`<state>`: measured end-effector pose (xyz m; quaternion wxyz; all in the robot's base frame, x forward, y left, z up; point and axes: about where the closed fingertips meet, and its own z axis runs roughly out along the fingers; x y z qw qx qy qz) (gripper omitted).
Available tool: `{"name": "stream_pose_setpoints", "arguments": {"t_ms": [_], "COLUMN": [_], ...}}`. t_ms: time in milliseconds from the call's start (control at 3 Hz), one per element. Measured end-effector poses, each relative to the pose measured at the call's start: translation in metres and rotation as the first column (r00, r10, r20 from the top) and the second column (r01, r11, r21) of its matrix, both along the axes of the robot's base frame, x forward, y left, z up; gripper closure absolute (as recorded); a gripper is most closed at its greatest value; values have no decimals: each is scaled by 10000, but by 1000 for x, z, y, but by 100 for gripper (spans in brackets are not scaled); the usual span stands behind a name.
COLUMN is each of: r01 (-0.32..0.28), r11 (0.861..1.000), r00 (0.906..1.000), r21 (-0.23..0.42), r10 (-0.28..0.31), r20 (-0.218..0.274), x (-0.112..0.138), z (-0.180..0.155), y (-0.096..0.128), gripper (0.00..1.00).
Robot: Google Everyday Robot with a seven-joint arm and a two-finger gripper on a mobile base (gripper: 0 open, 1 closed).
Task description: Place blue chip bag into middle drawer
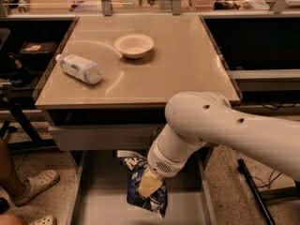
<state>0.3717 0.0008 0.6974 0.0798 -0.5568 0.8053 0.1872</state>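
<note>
Crinkly dark-blue chip bag [135, 172] w/ white lettering is held upright, clamped in gripper [150, 185], over centre of wide shallow grey metal drawer [101, 206], which is pulled out; contact w/ floor can't be told.

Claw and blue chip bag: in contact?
Touching. The camera view shows the claw closed on the blue chip bag, which crumples around it, above the open middle drawer.

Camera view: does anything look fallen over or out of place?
The water bottle lies on its side on the table, near its left edge. The gripper holds the crumpled blue chip bag over the open middle drawer.
</note>
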Motion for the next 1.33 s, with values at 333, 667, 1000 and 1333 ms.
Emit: {"name": "stream_pose_setpoints", "arguments": {"t_ms": [333, 667, 1000, 1333], "r01": [43, 411, 902, 1227], "r11": [9999, 9974, 9898, 9818], "r00": [9997, 9952, 9921, 9857], "r21": [143, 589, 1101, 1452], "r10": [-39, -356, -796, -1035], "r20": [-256, -909, -972, -1330], "x": [-4, -15, -2, 3], "z": [-14, -62, -111, -152], "y": [5, 18, 32, 43], "gripper": [100, 100, 100, 100]}}
